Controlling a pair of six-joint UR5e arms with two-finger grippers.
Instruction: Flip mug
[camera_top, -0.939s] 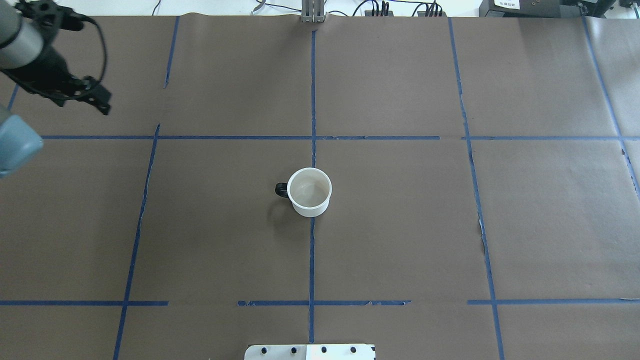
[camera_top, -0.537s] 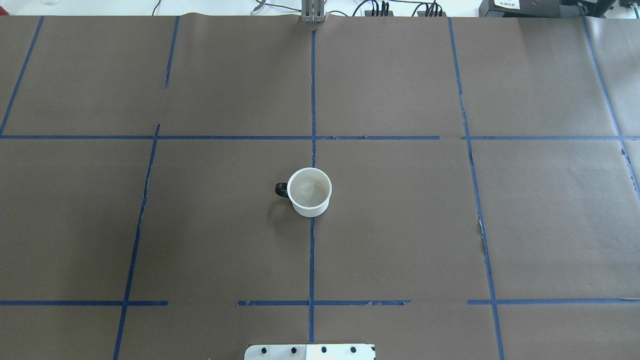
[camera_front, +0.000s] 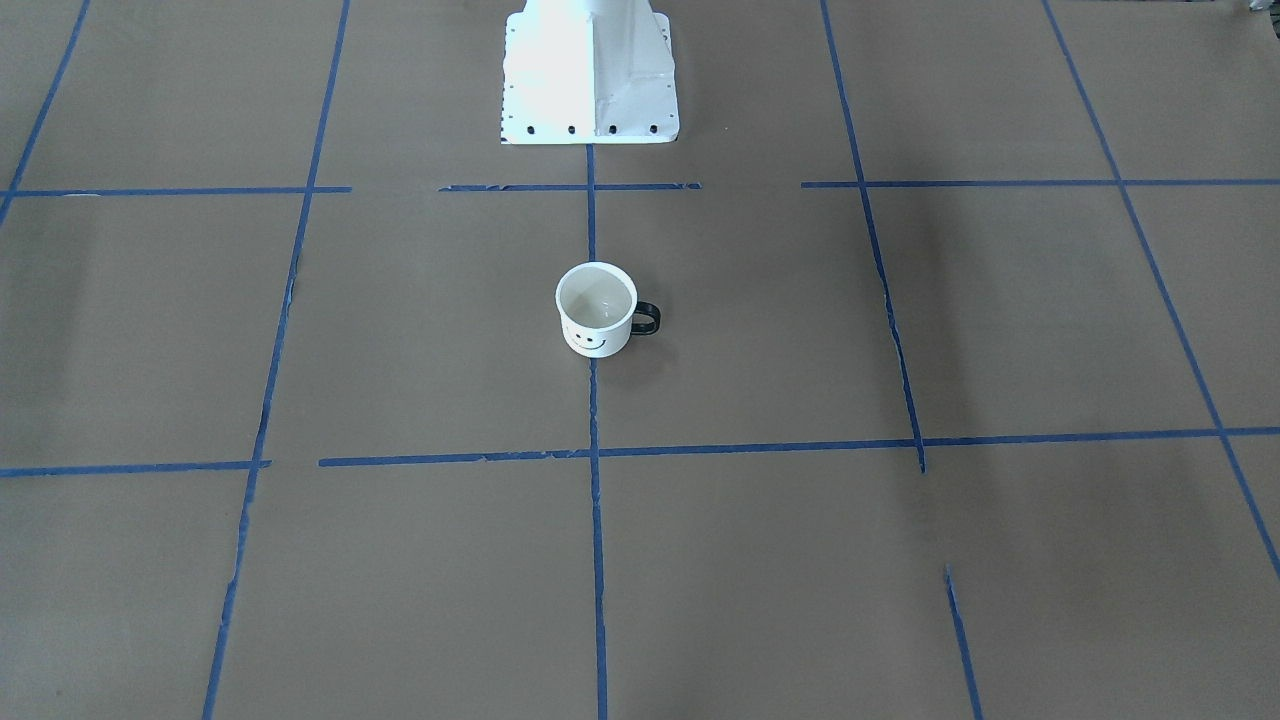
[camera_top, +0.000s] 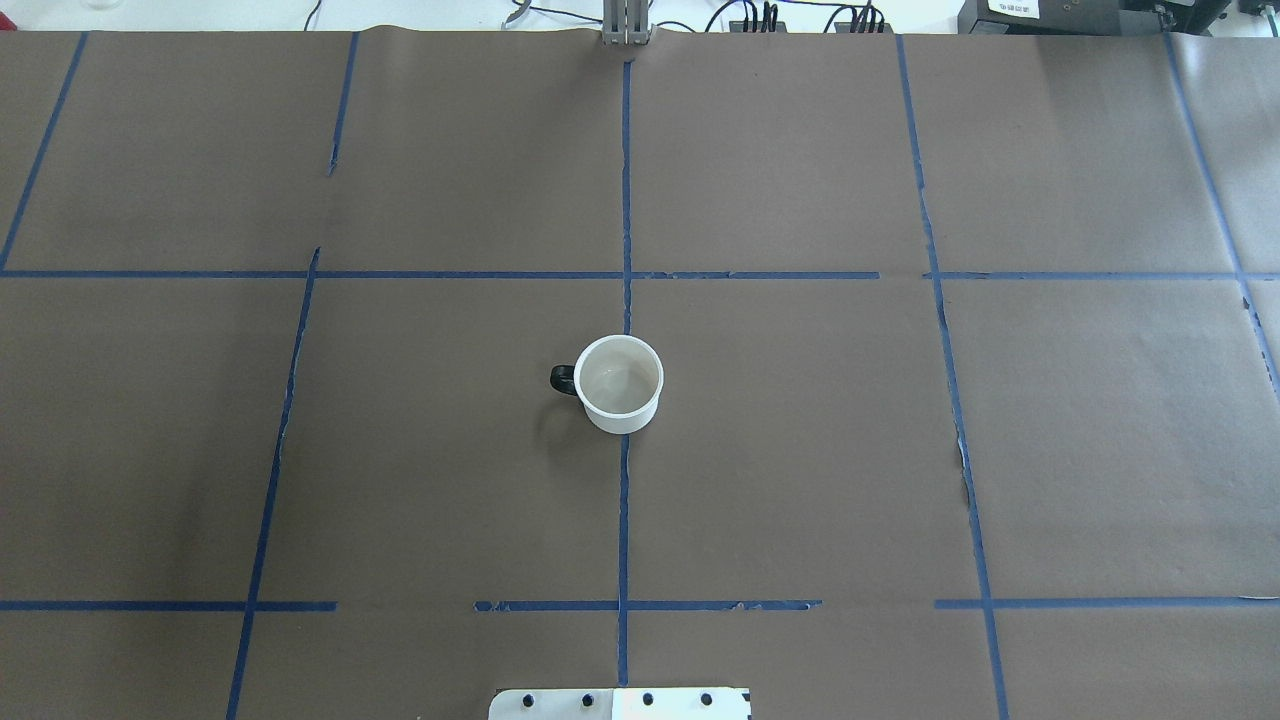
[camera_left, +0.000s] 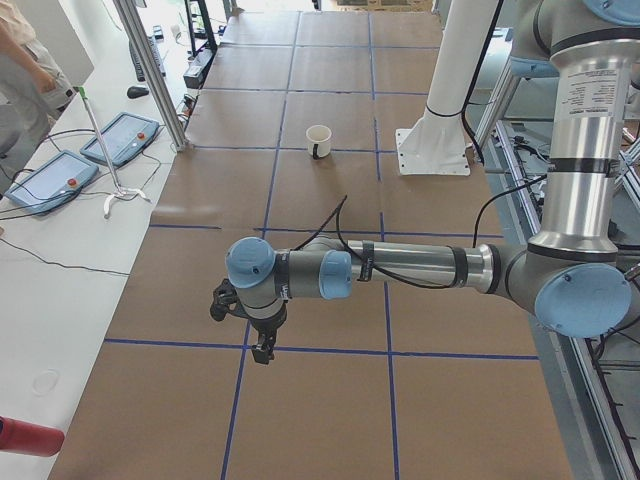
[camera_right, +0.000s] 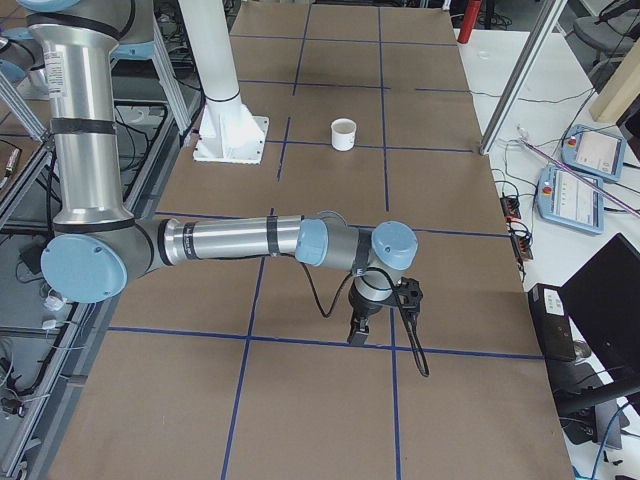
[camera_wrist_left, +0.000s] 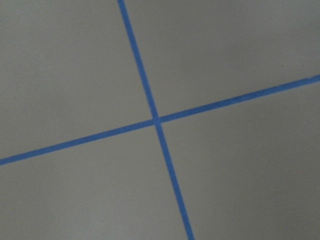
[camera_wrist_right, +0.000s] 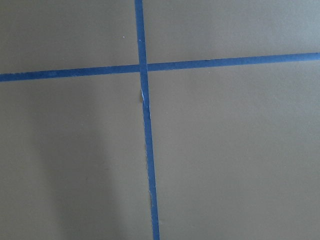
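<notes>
The mug (camera_top: 620, 383) stands upright, mouth up, mid-desk (camera_top: 850, 470), its handle toward the robot's left. The left end effector (camera_left: 262, 348) and right end effector (camera_right: 358, 332) hang well apart from it; the left one is spread open, but I cannot tell whether the right one is spread or pressed together.

A brown paper-covered table (camera_top: 800, 480) is gridded with blue tape (camera_top: 626, 180) lines.

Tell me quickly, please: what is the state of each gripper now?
Left gripper: open; it is away from the mug.
Right gripper: cannot be told; also away from the mug.
</notes>
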